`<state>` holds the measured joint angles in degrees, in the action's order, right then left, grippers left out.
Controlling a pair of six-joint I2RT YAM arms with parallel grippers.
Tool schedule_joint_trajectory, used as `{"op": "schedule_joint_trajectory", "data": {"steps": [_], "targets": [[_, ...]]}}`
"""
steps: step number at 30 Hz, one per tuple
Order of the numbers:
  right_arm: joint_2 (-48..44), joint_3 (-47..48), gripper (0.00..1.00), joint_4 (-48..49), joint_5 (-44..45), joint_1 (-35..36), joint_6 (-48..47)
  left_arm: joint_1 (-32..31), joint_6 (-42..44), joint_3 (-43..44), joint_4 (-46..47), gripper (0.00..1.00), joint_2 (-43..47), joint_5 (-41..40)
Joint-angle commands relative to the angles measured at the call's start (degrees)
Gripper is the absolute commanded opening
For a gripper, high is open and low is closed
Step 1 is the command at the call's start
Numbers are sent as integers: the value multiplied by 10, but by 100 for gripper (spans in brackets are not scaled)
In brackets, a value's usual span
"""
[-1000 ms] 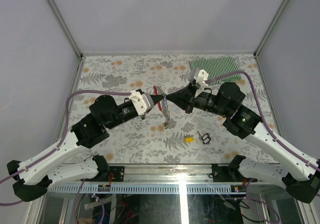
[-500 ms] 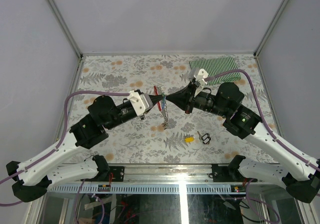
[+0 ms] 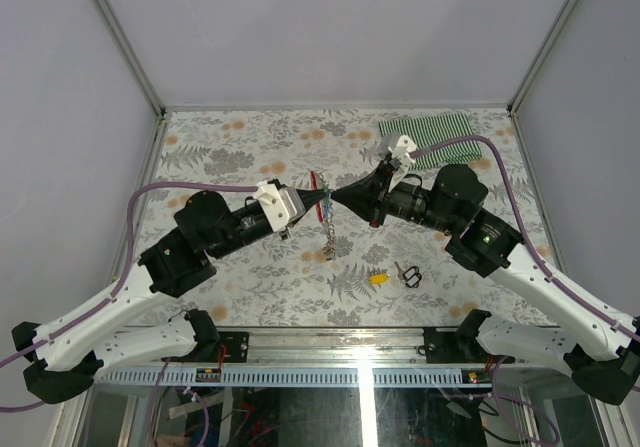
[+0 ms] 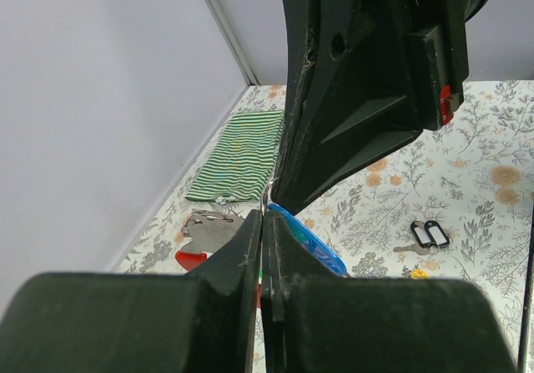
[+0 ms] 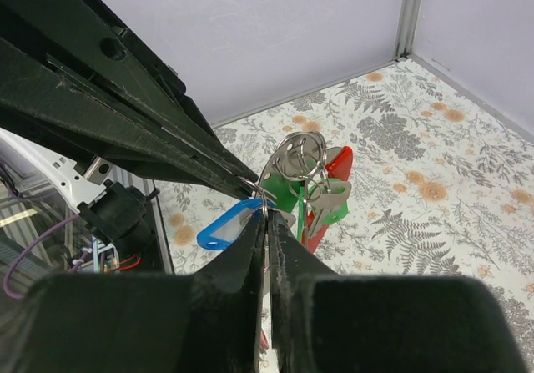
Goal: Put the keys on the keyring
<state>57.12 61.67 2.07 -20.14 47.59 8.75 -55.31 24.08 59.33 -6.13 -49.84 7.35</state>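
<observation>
Above the worktop [image 3: 250, 137], my left pincer [image 3: 322, 203] is clamped on the keyring [image 3: 316, 182]. Touching the keyring, my right pincer [image 3: 333, 199] looks nearly closed at the blue key [image 5: 221, 227]; its grip is unclear. Best to hold steady and seat the loop fully before releasing.

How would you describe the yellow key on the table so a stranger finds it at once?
Look at the floral table, near edge, between the two arms. The yellow key lies there beside a small black loop; it is the only bright yellow thing around.
</observation>
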Motion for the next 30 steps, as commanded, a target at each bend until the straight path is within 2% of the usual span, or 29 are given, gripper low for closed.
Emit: {"op": "schedule_joint_trajectory", "data": {"steps": [1, 10, 30], "targets": [[5, 21, 1, 21, 22, 0, 15, -3, -2, 4, 57, 0, 19, 10], [12, 45, 0, 5, 28, 0, 46, -3, -3, 4, 56, 0, 24, 14], [61, 136, 1, -122, -8, -1, 98, -4, -3, 3, 57, 0, 29, 23]]}}
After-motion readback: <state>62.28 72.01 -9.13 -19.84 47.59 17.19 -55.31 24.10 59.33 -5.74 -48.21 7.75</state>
